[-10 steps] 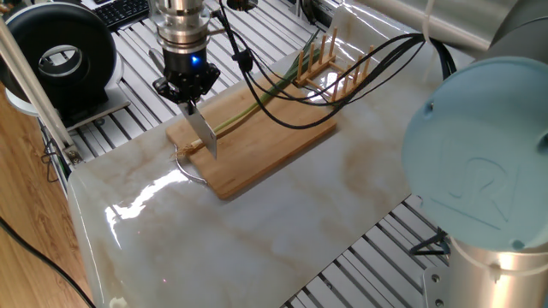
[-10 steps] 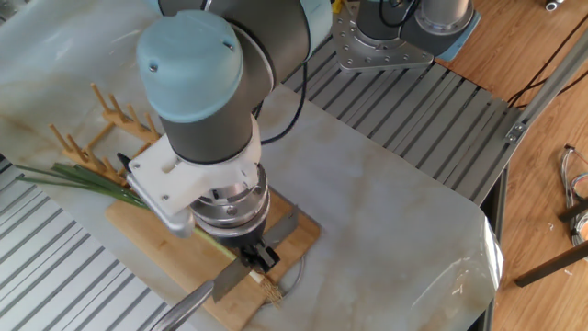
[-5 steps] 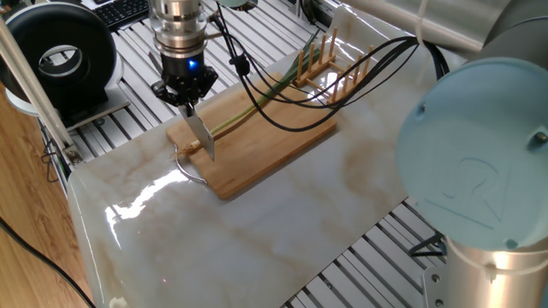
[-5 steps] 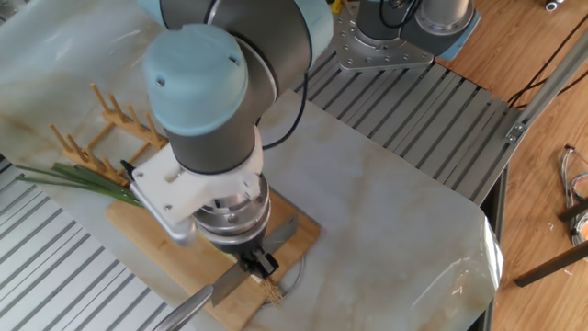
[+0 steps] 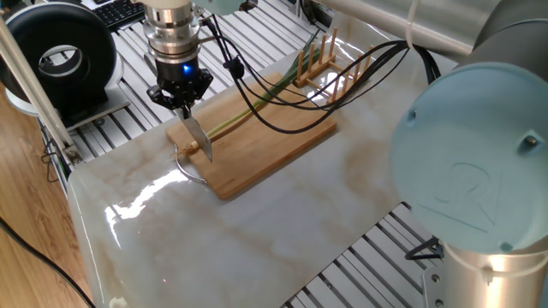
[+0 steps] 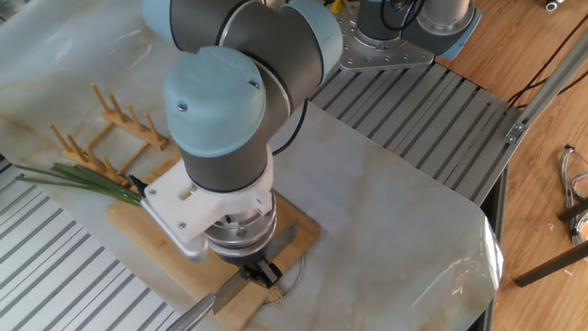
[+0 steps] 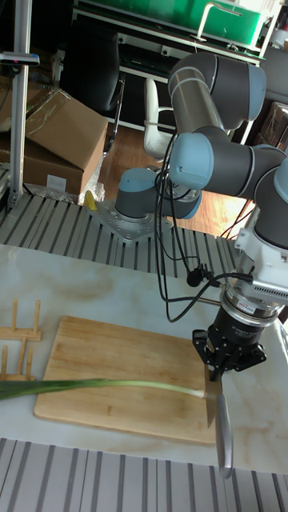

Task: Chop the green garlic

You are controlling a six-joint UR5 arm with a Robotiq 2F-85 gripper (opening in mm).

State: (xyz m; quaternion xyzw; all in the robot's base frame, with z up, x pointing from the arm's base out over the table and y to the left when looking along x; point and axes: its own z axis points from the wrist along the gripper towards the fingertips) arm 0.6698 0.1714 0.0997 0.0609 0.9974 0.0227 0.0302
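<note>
1. Firmly, a knife [image 7: 211, 398] is gripped by the claw [image 7: 214, 370], blade pointing down.
2. The green garlic [image 7: 104, 386] is laid lengthwise on the wooden board [image 7: 120, 352], its pale end touching the blade.
3. The board is carried by the bench [image 5: 282, 222].

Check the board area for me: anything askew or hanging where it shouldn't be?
The green garlic overhangs the wooden board: its green leaves run past the far edge, beside the wooden rack. Black cables droop beside the board, clear of the stalk. The hand holds the knife at the pale end.
</note>
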